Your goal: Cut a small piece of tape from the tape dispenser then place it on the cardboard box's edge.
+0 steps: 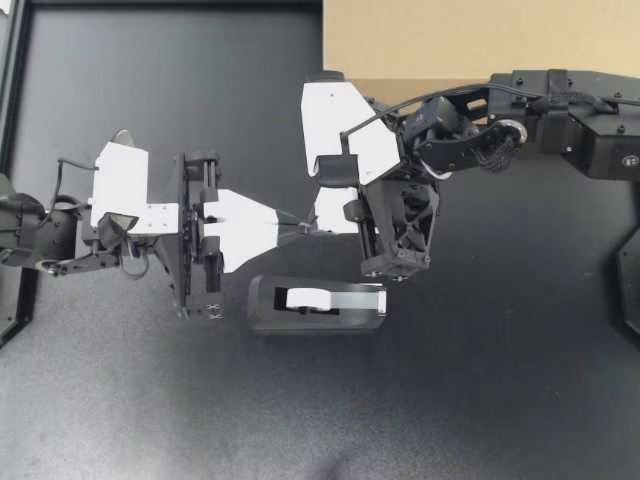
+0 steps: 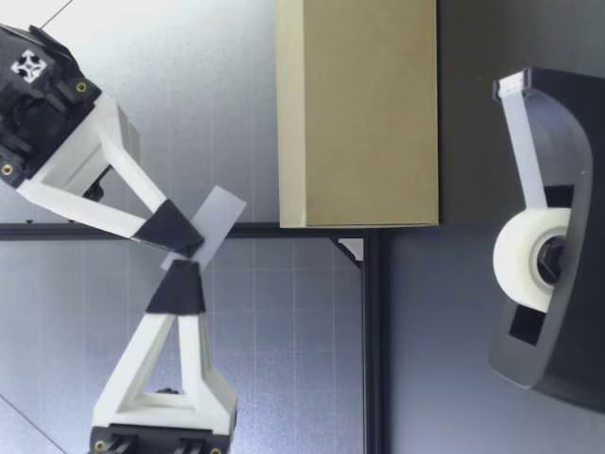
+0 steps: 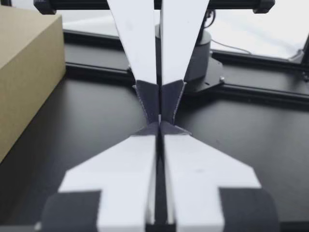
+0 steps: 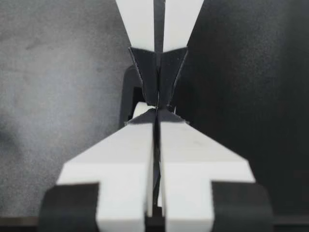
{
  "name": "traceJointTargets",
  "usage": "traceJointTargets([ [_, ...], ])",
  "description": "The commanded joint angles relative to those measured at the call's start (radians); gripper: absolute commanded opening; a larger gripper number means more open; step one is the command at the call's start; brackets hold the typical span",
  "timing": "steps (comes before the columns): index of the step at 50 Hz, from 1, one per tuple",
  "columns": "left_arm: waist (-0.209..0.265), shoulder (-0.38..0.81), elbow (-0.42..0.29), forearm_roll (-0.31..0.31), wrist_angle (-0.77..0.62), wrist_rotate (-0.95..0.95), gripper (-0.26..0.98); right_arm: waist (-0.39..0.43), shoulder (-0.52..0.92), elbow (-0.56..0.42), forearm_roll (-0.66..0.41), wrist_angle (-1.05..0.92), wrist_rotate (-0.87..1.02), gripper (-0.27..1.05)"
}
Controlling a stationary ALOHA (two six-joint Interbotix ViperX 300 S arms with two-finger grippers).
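Both pairs of jaws are drawn narrow, finger against finger, as each wrist view shows. The left gripper [image 1: 290, 228] and the right gripper [image 1: 316, 226] are met tip to tip in the air above the table [image 1: 150, 400], the left held level and the right slanted downward.

In the low view a cut piece of tape [image 2: 219, 212] is seen caught at that meeting point. It is clamped behind the dark tip of the right gripper and sticks out slantwise above it, with its upper end free. The lower end of the strip lies against the left gripper's tip; whether it is pinched there too cannot be told. The arrangement is judged to be a handover, made well clear of the table so that the sticky strip is kept off every surface.

Near the grippers, lower down and touched by neither, the tape dispenser [image 1: 318, 305] lies on the table. A strip is fed from its roll [image 2: 525, 255] up to the cutter, so the cutting is judged done.

The cardboard box [image 1: 480, 40] stands at the far side of the table, beyond the right arm. As far as can be seen, nothing is stuck on its edge, so the placing is not yet done. The free end would have to be laid flat on that edge before release, and curling or clinging to a pad is judged the risk.
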Motion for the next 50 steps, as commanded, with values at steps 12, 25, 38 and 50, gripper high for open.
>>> traceJointTargets([
  [12,0.002,-0.011,-0.017,-0.002,-0.011,0.002,-0.14,0.002,-0.012,-0.025,0.003,-0.011,0.021,0.06],
  [25,0.003,-0.009,-0.014,-0.002,-0.011,-0.002,-0.14,-0.028,-0.028,0.02,0.002,-0.029,0.025,0.45],
  [38,0.057,0.011,-0.032,-0.132,-0.018,-0.025,-0.14,-0.121,-0.161,0.173,0.002,-0.167,0.021,0.43],
  [50,0.195,0.054,-0.095,-0.393,-0.037,-0.156,-0.14,-0.21,-0.316,0.365,0.0,-0.433,0.02,0.41],
])
